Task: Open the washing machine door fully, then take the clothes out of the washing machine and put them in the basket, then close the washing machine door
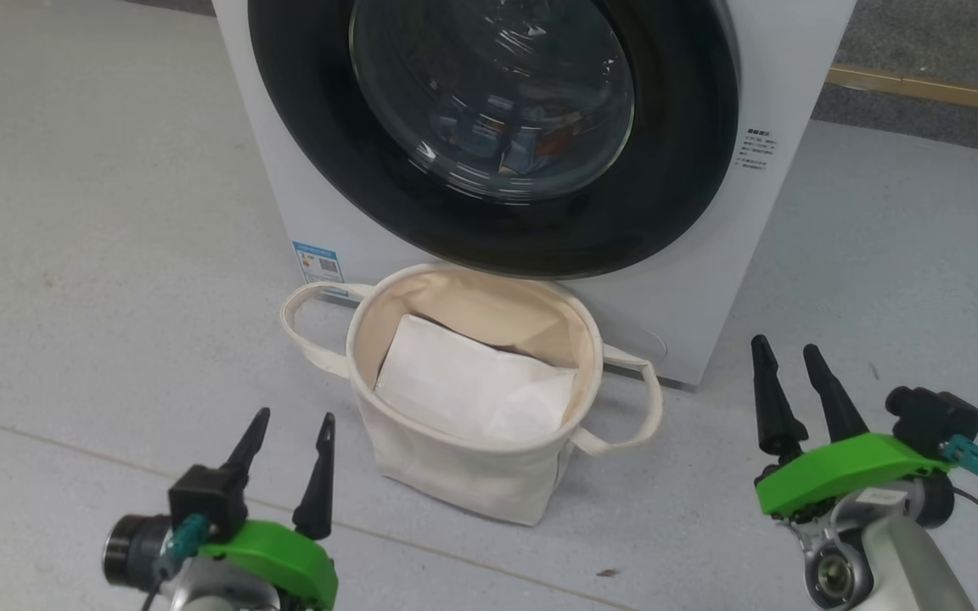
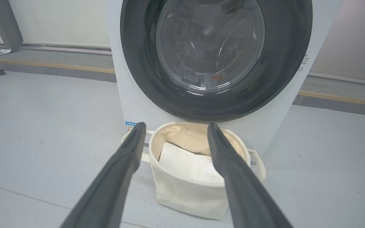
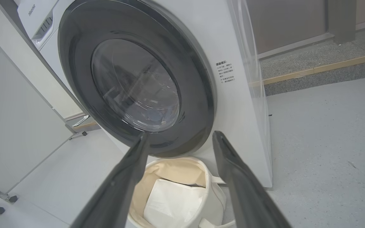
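The washing machine [image 1: 302, 195] takes up the whole back of the scene, standing on the pale floor [image 1: 98, 255], and the washing machine door [image 1: 676, 170] looks fully shut, so nothing has really kicked off yet. My guess for the biggest headache is that glossy black rim. I can't spot a handle or notch from any angle, so thin fingers could just skate off it, or pull the door only partway and leave too little room to reach in. The basket [image 1: 455, 475] is parked right in front of the machine, just under the door's bottom edge. I can't tell whether the door clears its rim when it swings, so it might get nudged or tipped. It's also not empty, since a plain white folded sheet [image 1: 463, 382] is leaning inside and filling a good part of it. That leaves less room, and anything dropped sloppily could slide off onto the floor. The clothes [image 1: 506, 136] are inside the drum, showing as a bluish bundle with orange bits low behind the glass. The left gripper [image 1: 296, 416] and right gripper [image 1: 785, 344] hover either side of the basket, well short of the door, fingers spread apart and holding nothing.
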Available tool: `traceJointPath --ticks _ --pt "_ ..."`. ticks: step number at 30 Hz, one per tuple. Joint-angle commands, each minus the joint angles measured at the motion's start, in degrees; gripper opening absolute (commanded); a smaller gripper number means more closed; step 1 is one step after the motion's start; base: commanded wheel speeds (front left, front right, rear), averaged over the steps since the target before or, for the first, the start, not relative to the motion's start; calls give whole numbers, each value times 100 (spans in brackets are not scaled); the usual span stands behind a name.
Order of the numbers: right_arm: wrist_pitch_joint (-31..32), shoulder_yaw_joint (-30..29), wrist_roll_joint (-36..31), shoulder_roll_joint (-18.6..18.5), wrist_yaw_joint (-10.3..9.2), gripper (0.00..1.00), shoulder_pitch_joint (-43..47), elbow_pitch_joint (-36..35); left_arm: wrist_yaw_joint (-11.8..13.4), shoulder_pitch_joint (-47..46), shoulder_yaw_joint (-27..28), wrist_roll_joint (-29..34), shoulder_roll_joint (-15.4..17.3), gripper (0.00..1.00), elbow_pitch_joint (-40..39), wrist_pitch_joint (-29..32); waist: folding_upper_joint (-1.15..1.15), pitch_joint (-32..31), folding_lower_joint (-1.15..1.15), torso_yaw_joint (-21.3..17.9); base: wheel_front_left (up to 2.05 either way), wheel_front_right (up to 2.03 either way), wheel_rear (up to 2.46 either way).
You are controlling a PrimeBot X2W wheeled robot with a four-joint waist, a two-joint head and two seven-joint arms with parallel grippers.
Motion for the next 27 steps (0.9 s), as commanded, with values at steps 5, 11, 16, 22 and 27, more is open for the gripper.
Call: traceJointPath --ticks 5,11,16,22,27 --pt "-164 185 -344 15 1 100 -353 -98 83 -433 -18 515 113 100 -102 -164 0 -5 0 12 0 0 0" --pt "-265 236 -724 12 1 100 -397 -27 158 -485 -86 832 81 100 -55 -279 0 -22 0 18 0 0 0" --pt "-350 270 -1007 10 1 100 -454 44 174 -497 -79 965 16 100 14 -343 0 -32 0 19 0 0 0" --pt "-450 166 -679 8 1 100 -528 147 136 -521 -28 991 -109 100 97 -406 0 -54 0 34 0 0 0" --pt "-551 171 -754 5 1 100 -607 345 186 -553 -67 1226 -151 100 129 -492 0 -71 0 31 0 0 0"
